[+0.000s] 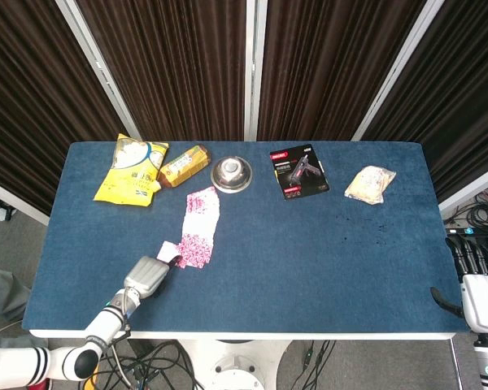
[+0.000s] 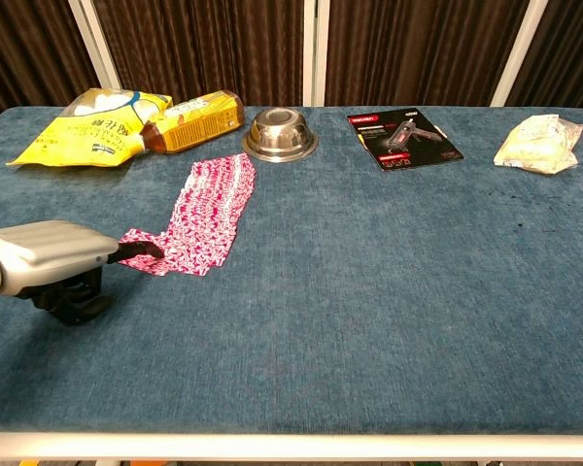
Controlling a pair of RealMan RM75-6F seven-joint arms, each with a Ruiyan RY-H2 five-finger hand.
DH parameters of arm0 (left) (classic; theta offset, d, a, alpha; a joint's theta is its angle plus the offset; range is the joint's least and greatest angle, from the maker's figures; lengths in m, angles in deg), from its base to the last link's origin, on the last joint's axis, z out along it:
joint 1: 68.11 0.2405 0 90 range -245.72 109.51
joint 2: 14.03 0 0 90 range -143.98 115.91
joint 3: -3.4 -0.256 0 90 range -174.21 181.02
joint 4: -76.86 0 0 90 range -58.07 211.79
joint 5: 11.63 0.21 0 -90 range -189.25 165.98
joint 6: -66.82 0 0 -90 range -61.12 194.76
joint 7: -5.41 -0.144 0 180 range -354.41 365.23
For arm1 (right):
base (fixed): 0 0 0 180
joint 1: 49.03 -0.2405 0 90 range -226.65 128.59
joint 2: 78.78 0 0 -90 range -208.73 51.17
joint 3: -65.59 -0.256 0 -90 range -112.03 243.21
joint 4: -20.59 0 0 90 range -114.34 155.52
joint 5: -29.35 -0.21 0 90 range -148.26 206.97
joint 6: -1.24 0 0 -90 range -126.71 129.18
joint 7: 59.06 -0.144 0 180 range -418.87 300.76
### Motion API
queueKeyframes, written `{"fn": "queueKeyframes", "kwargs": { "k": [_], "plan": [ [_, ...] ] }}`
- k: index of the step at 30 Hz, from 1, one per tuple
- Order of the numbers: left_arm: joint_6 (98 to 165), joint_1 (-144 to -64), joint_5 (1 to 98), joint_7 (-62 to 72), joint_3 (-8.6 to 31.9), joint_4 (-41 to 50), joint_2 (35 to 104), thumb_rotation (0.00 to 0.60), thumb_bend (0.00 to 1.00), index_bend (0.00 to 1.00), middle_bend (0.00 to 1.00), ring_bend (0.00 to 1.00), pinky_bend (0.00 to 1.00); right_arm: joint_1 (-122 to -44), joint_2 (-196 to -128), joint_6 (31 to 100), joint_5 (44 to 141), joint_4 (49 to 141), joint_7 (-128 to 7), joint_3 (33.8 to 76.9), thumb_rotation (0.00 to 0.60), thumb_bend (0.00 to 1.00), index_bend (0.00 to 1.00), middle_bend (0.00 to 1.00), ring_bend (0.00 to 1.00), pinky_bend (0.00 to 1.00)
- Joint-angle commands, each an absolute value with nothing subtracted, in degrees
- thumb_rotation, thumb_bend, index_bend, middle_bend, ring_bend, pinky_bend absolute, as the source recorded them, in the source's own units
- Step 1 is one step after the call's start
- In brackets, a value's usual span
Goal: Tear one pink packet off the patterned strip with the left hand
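Note:
The pink-and-white patterned strip (image 1: 200,219) (image 2: 212,209) lies lengthwise left of the table's middle. At its near end one pink packet (image 1: 168,250) (image 2: 142,251) sticks out to the left, pressed flat under a fingertip of my left hand (image 1: 145,277) (image 2: 47,254), which sits low over the cloth near the front-left edge. The packet touches the strip's near corner; whether it is still joined there I cannot tell. My right hand (image 1: 477,286) hangs beyond the table's front-right corner, holding nothing, fingers apart.
Along the back stand a yellow snack bag (image 1: 132,169) (image 2: 83,126), an orange packet (image 1: 184,165) (image 2: 190,125), a metal bowl (image 1: 231,174) (image 2: 280,133), a glue-gun card (image 1: 299,171) (image 2: 404,125) and a clear bag (image 1: 370,184) (image 2: 536,143).

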State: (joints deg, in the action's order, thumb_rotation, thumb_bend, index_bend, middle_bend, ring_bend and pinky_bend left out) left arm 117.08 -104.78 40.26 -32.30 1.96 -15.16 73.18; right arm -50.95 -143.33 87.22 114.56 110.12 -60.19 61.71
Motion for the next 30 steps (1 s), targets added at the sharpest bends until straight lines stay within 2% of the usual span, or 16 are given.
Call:
{"fn": "queueKeyframes", "kwargs": {
  "k": [1,14,24,30],
  "plan": [
    [117.62,-104.70,39.98,-31.97,1.51,-15.38,72.65,0.600,0.55,0.09,0.94,0.95,0.95,-51.03,-143.33,87.11,114.49,110.29,-59.93,61.70,0.600,0.15,0.00,0.00,0.00,0.00],
    [120.72,-103.83,39.25,-30.19,1.06,-14.36,70.50,0.600,0.55,0.09,0.93,0.95,0.95,-51.40,-143.85,86.78,114.61,111.02,-58.17,61.78,0.600,0.15,0.00,0.00,0.00,0.00],
    [121.91,-104.87,33.64,-34.28,1.03,-13.84,68.64,0.600,0.55,0.09,0.93,0.95,0.95,-51.77,-143.93,86.40,114.55,111.85,-56.93,61.76,0.600,0.15,0.00,0.00,0.00,0.00],
    [124.64,-104.33,38.38,-32.16,1.57,-15.96,68.49,0.600,0.55,0.09,0.93,0.95,0.95,-51.72,-143.84,86.42,114.23,111.63,-57.32,61.67,0.600,0.15,0.00,0.00,0.00,0.00]
  ]
}}
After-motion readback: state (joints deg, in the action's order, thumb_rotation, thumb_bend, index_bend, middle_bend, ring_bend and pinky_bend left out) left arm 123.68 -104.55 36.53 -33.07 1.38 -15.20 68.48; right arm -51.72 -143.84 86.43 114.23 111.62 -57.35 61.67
